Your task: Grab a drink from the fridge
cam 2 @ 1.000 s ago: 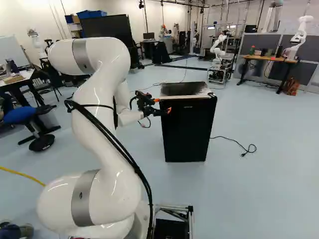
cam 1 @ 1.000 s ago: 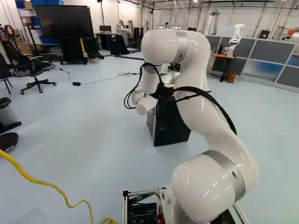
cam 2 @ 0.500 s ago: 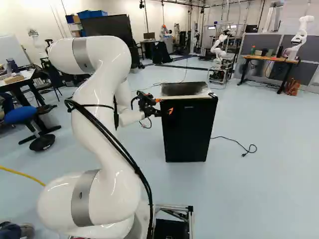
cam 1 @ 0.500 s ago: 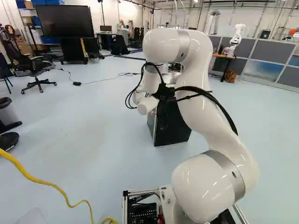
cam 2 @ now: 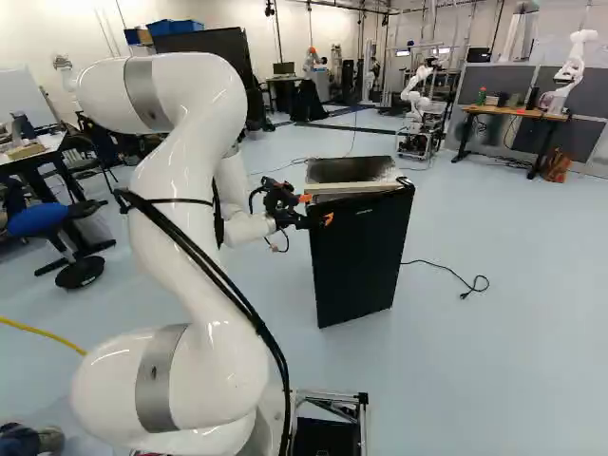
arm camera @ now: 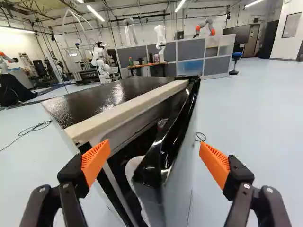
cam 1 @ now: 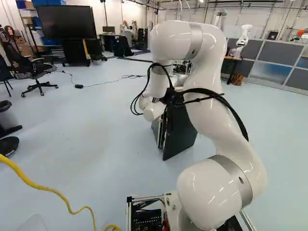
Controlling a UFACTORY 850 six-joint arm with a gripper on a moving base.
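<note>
Door (cam 2: 357,261) swung ajar | fridge (arm camera: 109,99) black, top glossy, front edge pale

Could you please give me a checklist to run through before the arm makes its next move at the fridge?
1. Fridge door unsealed: ok, it stands ajar.
2. Gripper open: ok, its fingers stand wide apart, with the door's free edge between them.
3. A finger bearing on the door's inner side: cannot tell, contact is not clear.
4. Gap wide enough to reach in: not ok, it looks too narrow.
5. Drink identified: cannot tell, little of the inside shows.
6. Black cord out of the door's way: seemingly ok, it lies beside the fridge.
</note>
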